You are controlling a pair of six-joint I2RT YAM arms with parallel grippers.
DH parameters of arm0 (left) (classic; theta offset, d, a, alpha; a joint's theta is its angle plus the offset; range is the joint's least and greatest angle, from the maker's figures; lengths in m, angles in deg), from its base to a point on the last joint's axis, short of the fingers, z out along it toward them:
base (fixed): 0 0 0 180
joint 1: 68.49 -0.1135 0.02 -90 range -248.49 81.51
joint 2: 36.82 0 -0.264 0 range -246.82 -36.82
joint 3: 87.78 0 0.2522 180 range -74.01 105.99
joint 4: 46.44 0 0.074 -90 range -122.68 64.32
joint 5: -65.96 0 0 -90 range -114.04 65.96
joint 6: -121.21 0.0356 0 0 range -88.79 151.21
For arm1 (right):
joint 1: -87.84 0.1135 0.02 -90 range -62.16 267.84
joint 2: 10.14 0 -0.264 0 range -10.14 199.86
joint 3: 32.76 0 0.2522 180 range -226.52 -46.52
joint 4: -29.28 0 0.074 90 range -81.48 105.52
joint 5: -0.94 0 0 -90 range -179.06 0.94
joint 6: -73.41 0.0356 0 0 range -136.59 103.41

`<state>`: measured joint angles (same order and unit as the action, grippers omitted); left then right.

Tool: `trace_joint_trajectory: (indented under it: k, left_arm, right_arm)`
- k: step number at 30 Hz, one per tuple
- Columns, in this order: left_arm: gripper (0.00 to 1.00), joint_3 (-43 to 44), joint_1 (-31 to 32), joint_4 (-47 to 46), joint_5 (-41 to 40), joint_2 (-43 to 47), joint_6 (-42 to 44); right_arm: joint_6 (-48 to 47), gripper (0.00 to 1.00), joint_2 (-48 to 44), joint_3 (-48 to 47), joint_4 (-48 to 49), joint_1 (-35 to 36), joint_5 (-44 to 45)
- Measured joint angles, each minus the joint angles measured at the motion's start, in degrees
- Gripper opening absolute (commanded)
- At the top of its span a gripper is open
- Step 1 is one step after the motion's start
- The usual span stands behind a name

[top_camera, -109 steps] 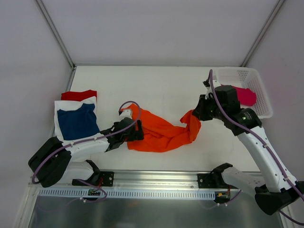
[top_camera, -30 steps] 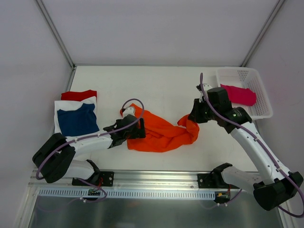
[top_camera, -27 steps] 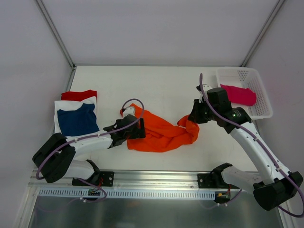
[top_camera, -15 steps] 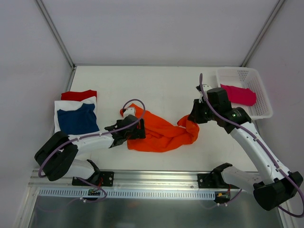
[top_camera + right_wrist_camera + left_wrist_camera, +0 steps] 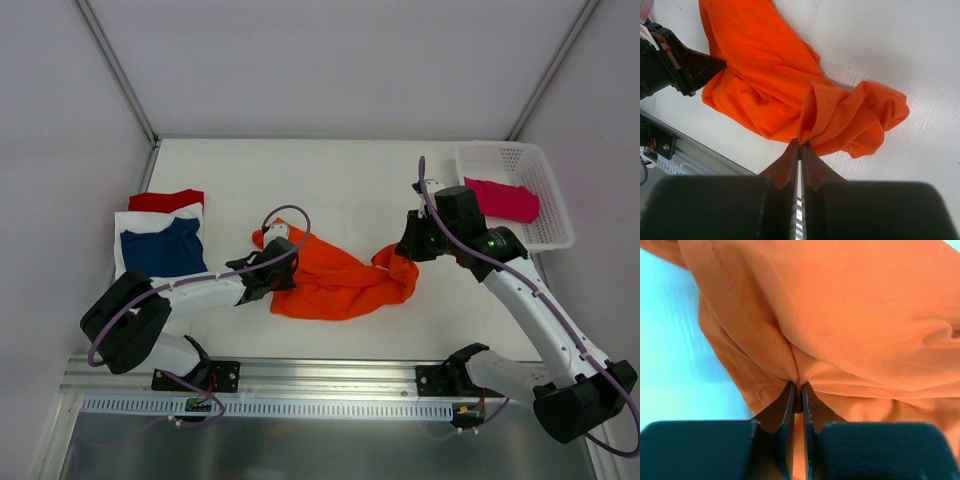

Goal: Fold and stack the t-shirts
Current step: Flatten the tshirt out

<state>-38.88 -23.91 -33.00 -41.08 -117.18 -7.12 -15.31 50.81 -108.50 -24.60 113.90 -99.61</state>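
The left tool [image 5: 797,388] is clamped on a thin ridge of the orange t-shirt [image 5: 865,315], just beside a stitched hem. The right tool [image 5: 799,144] pinches a bunched fold at the shirt's other end. The shirt lies crumpled mid-counter [image 5: 330,180], with the left tool at its 9 o'clock edge and the right at 3 o'clock.

Both bites look shallow, so a pull apart could slip the cloth free. Either pinch may hold several layers, leaving the shirt twisted rather than flat. The folded stack [image 5: 162,255] at the counter's 9 o'clock sits near the left arm, and a swing could scuff it. A magenta t-shirt [image 5: 500,198] lies in the basket [image 5: 515,157] at 2 o'clock.
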Motion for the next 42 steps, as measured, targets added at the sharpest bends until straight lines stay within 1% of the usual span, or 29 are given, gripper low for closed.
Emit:
trace_joint_trajectory:
  k: [2,12,18,23,30,35,38,42]
  left_arm:
    - [0.0,0.55,0.0,0.81,-0.11,-0.02,0.13]
    - [0.0,2.1,0.02,5.57,-3.28,1.09,0.2]
    - [0.0,4.24,0.09,10.32,-6.54,6.8,1.36]
    - [0.0,10.91,0.09,14.8,-9.51,13.07,4.44]
    - [0.0,23.54,0.09,21.18,-12.11,19.65,9.92]
    - [0.0,30.69,0.09,24.48,-12.9,24.26,13.75]
    - [0.0,35.1,0.09,26.32,-12.17,26.91,15.58]
    - [0.0,39.32,0.13,27.36,-10.12,30.86,17.42]
  right_arm:
    - [0.0,0.01,0.0,0.0,0.04,0.0,0.0]
    - [0.17,0.0,-0.15,0.7,0.74,0.0,1.4]
    - [0.9,0.0,-1.53,3.82,1.11,0.0,6.64]
    - [1.05,0.01,-4.79,3.39,1.18,0.0,11.47]
    - [0.57,0.0,-6.75,-4.83,0.52,-0.02,15.34]
    - [-1.09,0.0,-8.44,-14.99,-0.79,-0.02,16.92]
    - [-2.25,0.0,-9.09,-21.42,-0.87,-0.02,17.16]
    - [-3.54,0.0,-11.28,-27.47,-1.4,-0.02,17.31]
